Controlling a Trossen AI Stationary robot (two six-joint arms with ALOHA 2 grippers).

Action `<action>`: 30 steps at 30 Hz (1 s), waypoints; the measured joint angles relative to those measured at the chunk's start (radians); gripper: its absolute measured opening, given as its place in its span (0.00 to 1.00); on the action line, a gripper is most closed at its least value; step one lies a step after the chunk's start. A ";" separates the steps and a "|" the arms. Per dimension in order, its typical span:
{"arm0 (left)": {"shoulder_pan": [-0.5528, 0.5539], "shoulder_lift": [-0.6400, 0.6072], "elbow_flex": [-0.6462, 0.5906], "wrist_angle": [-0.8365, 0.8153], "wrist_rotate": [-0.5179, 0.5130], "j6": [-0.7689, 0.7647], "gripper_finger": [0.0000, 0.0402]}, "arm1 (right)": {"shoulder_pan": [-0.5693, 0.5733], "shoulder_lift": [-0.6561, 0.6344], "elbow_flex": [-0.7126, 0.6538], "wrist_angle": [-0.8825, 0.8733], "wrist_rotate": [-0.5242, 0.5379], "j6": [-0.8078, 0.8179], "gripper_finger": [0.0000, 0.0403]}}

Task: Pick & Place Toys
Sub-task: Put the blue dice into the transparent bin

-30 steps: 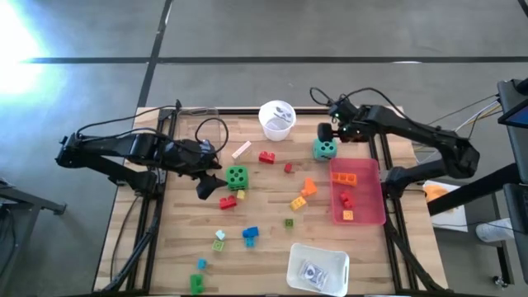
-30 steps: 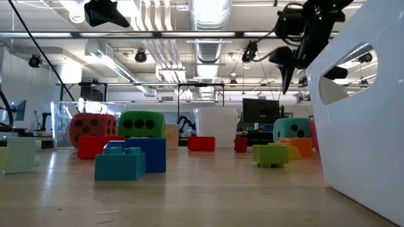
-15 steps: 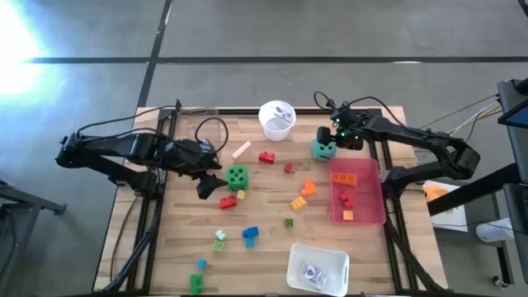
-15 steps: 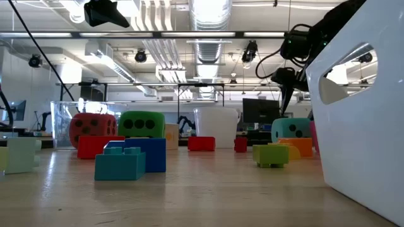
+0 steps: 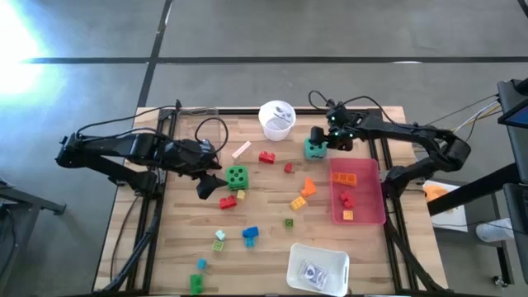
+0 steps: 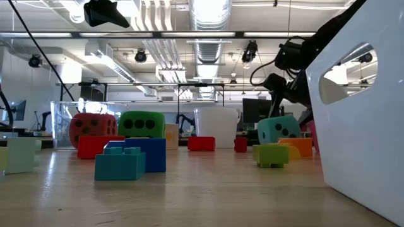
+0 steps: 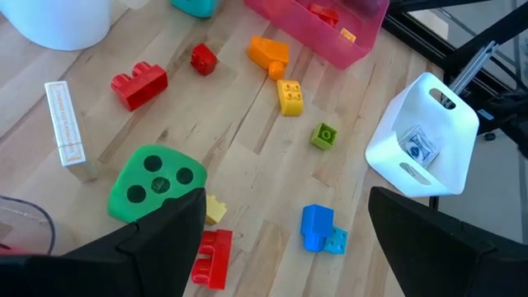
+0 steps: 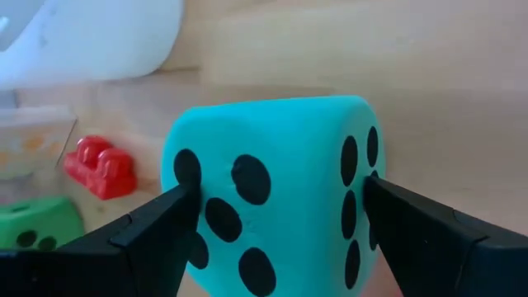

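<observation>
with the right gripper (image 5: 318,142) spread wide around the teal die (image 5: 313,148), both fingers at its sides just beside the pink tray (image 5: 370,210), close squarely on opposite faces before lifting it.

From above, the right gripper (image 5: 317,142) covers part of the teal dice (image 5: 313,150), so you cannot see if its fingers touch it. In the low view the white tray (image 6: 363,120) is cut off at the right edge and hides things behind it. In that view the red dice (image 6: 92,128) is partly hidden by a red brick (image 6: 98,147). The small things inside the white cup (image 5: 277,119) are too tiny to tell. The left wrist view cuts off the cup's top.
</observation>
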 joint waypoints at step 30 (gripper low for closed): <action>0.000 0.000 0.000 0.000 0.000 -0.015 0.85 | 0.003 -0.215 0.005 -0.017 -0.073 -0.010 0.26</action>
